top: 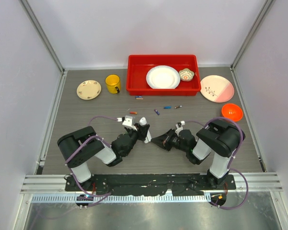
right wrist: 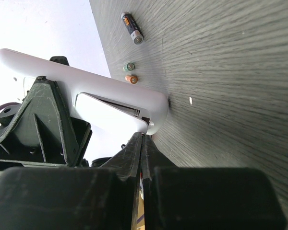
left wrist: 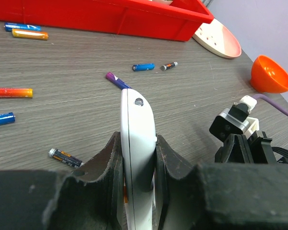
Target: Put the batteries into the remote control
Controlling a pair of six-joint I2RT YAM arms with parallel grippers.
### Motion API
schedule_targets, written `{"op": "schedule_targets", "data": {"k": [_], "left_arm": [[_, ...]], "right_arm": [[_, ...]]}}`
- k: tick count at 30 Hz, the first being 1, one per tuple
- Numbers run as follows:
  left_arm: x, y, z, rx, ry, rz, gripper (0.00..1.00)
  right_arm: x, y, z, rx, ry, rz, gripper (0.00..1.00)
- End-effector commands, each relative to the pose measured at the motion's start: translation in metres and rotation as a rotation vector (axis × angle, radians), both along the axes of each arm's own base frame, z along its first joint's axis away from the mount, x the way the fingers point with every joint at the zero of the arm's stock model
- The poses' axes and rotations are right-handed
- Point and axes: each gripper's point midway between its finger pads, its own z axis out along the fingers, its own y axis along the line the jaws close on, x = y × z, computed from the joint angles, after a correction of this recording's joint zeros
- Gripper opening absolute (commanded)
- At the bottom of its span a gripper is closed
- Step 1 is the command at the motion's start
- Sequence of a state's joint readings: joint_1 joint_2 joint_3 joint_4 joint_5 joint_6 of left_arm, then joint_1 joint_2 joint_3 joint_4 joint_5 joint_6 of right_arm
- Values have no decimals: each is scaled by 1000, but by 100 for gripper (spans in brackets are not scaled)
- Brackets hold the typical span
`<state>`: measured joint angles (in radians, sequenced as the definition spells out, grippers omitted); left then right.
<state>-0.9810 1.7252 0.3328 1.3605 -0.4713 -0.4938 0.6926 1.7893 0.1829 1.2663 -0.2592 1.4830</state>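
Note:
My left gripper (left wrist: 138, 158) is shut on the white remote control (left wrist: 137, 124), holding it edge-on above the table; in the top view the gripper (top: 143, 132) and remote (top: 143, 123) are near the centre. My right gripper (right wrist: 143, 138) is shut, its tips against the corner of the remote's slightly lifted back cover (right wrist: 108, 115); in the top view it (top: 159, 140) points left at the remote. Loose batteries lie on the table: red-orange (left wrist: 9, 92), blue (left wrist: 143, 67), black (left wrist: 65, 157), purple (left wrist: 116, 80). The top view shows several (top: 167, 107) beyond the grippers.
A red tray (top: 134, 81) at the back holds a white plate (top: 163, 76) and a small bowl (top: 186, 74). A yellow mug (top: 113, 84) and floral plate (top: 89, 89) stand to its left. A pink-white plate (top: 217, 88) and orange bowl (top: 232, 112) are on the right.

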Motion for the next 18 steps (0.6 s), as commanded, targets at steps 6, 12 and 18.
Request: {"op": "schedule_targets", "data": {"k": [6, 12, 18], "left_arm": [[-1, 3, 44, -138, -108, 17, 0], [0, 5, 45, -137, -111, 23, 0], [0, 8, 44, -129, -115, 34, 0]], "right_arm": [[9, 2, 49, 127, -205, -15, 8], [6, -1, 43, 109, -198, -14, 8], [2, -7, 35, 83, -180, -24, 9]]}}
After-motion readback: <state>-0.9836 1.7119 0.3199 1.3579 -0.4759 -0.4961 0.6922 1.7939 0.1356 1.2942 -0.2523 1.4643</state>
